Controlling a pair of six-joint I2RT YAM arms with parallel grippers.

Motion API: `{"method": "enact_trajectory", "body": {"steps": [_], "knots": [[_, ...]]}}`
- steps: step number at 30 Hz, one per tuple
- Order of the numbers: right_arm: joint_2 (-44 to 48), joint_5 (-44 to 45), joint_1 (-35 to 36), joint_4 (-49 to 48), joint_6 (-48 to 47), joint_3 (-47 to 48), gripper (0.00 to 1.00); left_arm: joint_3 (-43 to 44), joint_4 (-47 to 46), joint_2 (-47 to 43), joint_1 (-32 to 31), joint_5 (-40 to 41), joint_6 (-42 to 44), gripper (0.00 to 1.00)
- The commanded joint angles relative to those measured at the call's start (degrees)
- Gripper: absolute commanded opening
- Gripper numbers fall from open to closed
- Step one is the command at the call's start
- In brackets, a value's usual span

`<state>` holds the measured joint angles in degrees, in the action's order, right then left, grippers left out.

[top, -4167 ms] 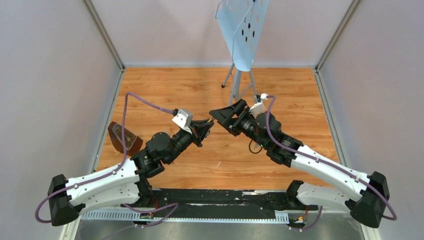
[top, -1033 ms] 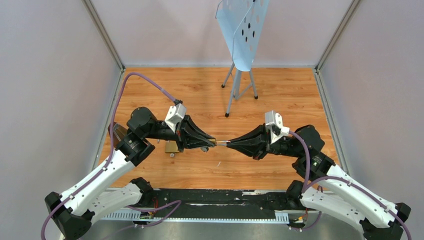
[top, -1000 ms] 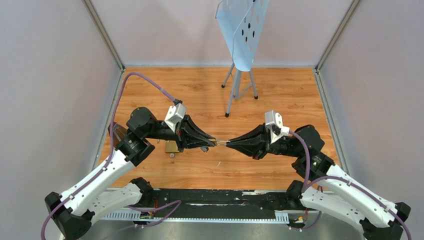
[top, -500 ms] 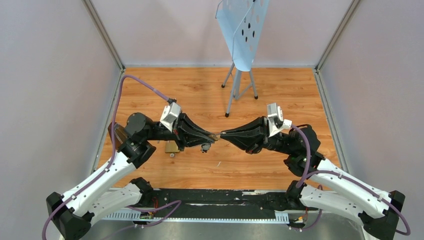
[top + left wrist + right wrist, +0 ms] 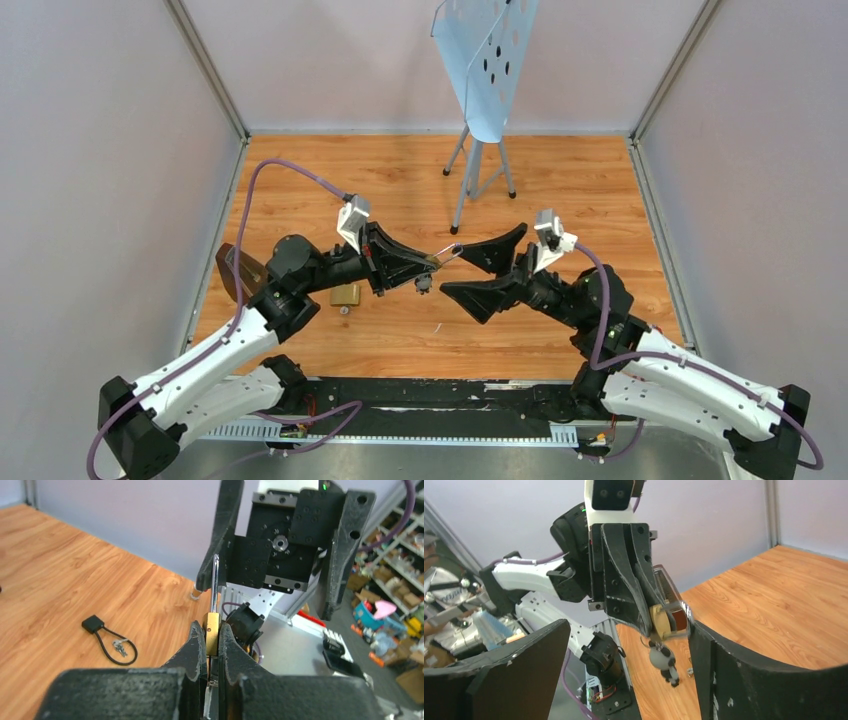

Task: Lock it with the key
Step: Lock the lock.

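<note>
My left gripper (image 5: 430,266) is shut on a brass padlock (image 5: 212,622) and holds it above the table. Its silver shackle (image 5: 448,251) points at my right gripper (image 5: 455,268), which is open wide and empty, one of its fingers up against the shackle tip. In the right wrist view the padlock (image 5: 658,621) has a small grey-and-black charm (image 5: 665,664) hanging under it on a ring. A tiny silver piece (image 5: 343,311) lies on the table; I cannot tell whether it is the key.
A second brass padlock (image 5: 346,295) lies on the table under the left arm. A brown object (image 5: 240,272) sits at the left edge. A black cord loop with a fob and small keys (image 5: 107,639) lies on the wood. A blue stand (image 5: 480,150) is at the back.
My right gripper, shut at the shackle tip a second ago, has opened wide and drawn back. My left gripper has lifted and tilted the padlock, still gripped.
</note>
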<state>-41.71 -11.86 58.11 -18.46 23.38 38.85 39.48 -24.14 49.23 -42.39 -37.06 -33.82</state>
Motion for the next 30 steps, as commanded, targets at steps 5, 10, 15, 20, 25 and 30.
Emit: {"method": "enact_trajectory", "body": {"steps": [5,10,15,20,25,30], "knots": [[4.75,14.15,0.44,-11.74,10.08,-6.16,0.89,-2.55,-2.21,-5.17,0.29,13.66,-13.75,0.0],[0.37,19.52,0.43,-15.14,19.82,-5.19,0.84,-3.41,-4.13,-5.58,0.29,17.14,-19.16,0.0],[-7.0,19.55,0.45,-15.26,22.32,-0.37,0.77,-2.21,-3.67,-4.06,0.29,17.89,-21.32,0.0],[-9.55,17.68,0.43,-18.31,20.11,0.85,0.62,-1.78,-3.85,-3.47,0.29,16.83,-23.2,0.0],[-10.49,16.71,0.44,-18.65,20.08,1.12,0.47,-1.63,-5.23,-3.01,0.29,15.13,-25.58,0.0],[-12.05,17.3,0.35,-18.19,20.48,1.98,0.32,-1.78,-7.28,-2.88,0.29,13.42,-26.85,0.0]]}}
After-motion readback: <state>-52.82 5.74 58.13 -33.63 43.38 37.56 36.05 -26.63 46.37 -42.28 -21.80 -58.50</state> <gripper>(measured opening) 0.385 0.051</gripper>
